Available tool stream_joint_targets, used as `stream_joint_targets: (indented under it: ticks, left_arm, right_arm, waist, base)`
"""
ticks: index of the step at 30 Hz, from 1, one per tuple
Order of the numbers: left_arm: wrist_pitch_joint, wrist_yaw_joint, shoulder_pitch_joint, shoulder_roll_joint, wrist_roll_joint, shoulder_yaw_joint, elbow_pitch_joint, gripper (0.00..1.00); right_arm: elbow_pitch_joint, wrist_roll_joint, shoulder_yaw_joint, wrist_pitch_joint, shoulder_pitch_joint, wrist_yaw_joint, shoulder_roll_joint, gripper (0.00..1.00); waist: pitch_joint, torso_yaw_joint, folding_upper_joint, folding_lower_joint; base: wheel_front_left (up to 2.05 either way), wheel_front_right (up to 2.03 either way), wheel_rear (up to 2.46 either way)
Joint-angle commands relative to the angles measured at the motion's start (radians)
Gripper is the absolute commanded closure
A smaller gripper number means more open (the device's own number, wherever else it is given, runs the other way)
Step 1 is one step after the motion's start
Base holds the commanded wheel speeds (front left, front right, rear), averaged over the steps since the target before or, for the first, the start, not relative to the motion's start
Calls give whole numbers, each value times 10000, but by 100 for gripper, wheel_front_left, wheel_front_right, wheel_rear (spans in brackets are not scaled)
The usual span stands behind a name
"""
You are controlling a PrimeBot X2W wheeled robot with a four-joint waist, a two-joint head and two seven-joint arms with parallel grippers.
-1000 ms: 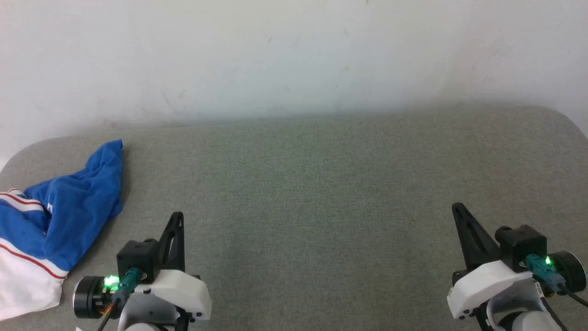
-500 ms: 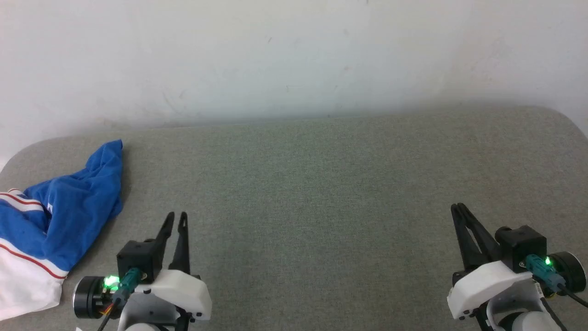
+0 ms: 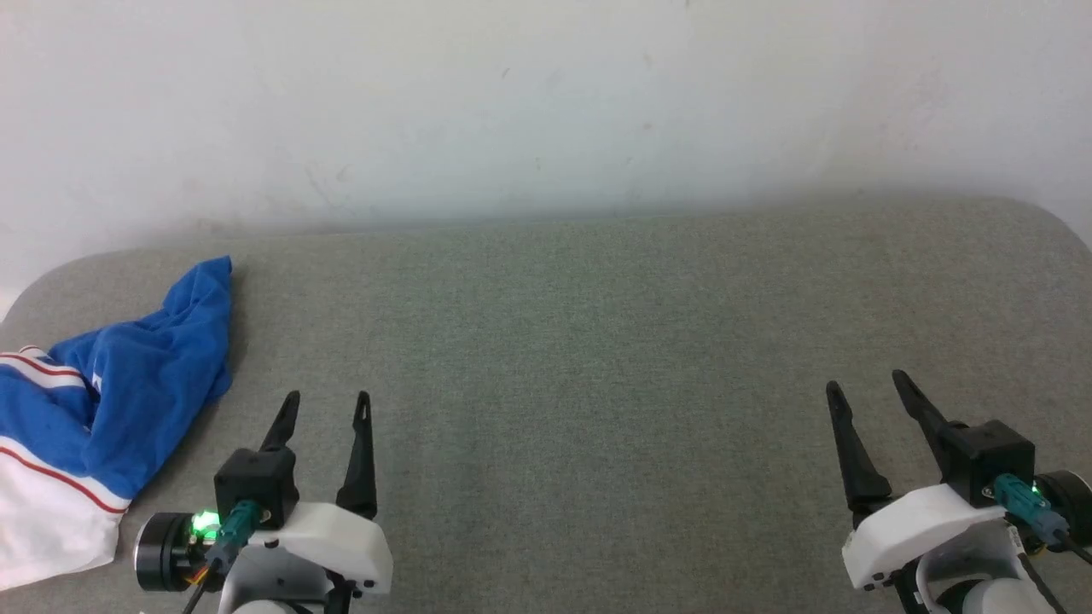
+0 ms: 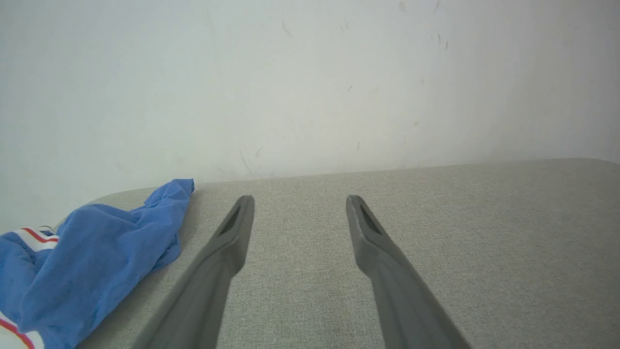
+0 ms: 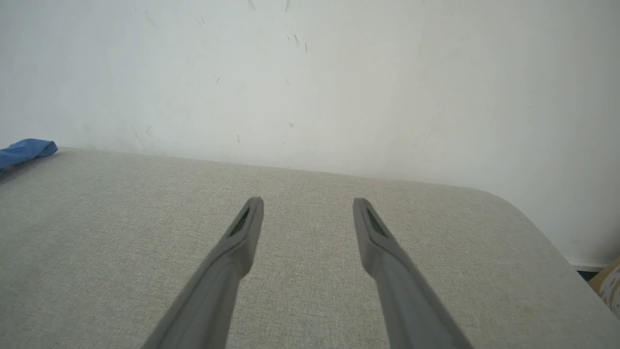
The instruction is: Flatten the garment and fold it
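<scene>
One garment [image 3: 119, 401], blue with white and red-striped trim, is seen crumpled at the left end of one grey padded surface [image 3: 597, 341]. Two grippers are counted. The left gripper [image 3: 328, 398], near the garment but apart from it, and the right gripper [image 3: 866, 382] are both spread wide, with nothing held.

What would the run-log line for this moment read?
stage: pre-grasp | garment: crumpled, left end of grey surface | left gripper: open, empty | right gripper: open, empty
</scene>
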Motion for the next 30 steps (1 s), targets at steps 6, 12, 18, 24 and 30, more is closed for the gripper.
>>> stream_joint_targets:
  ticks: [6, 12, 18, 24, 30]
  left_arm:
    - [-211, 30, 38, -8, -165, 49, -12, 0]
    - [-337, 74, 55, -11, -261, 68, -18, 0]
    - [-461, 106, 83, -13, -363, 97, -17, 0]
    - [-587, 142, 160, -15, -446, 136, -22, 0]
    - [-712, 172, 216, -18, -539, 171, -22, 0]
  right_arm:
    - [45, 118, -140, -205, 8, -3, 8, 0]
    - [81, 139, -231, -330, -29, -4, 10, 0]
    - [155, 165, -272, -455, -82, -5, 12, 0]
    - [242, 217, -240, -580, -129, -6, 14, 0]
    - [360, 229, -121, -705, -206, -7, 16, 0]
  waist:
    - [45, 190, 0, 0]
    - [90, 511, 0, 0]
    - [113, 954, 0, 0]
    - [107, 1431, 0, 0]
    - [116, 1885, 0, 0]
  base:
    - [0, 0, 0]
    - [0, 0, 0]
    - [0, 0, 0]
    - [0, 0, 0]
    - [0, 0, 0]
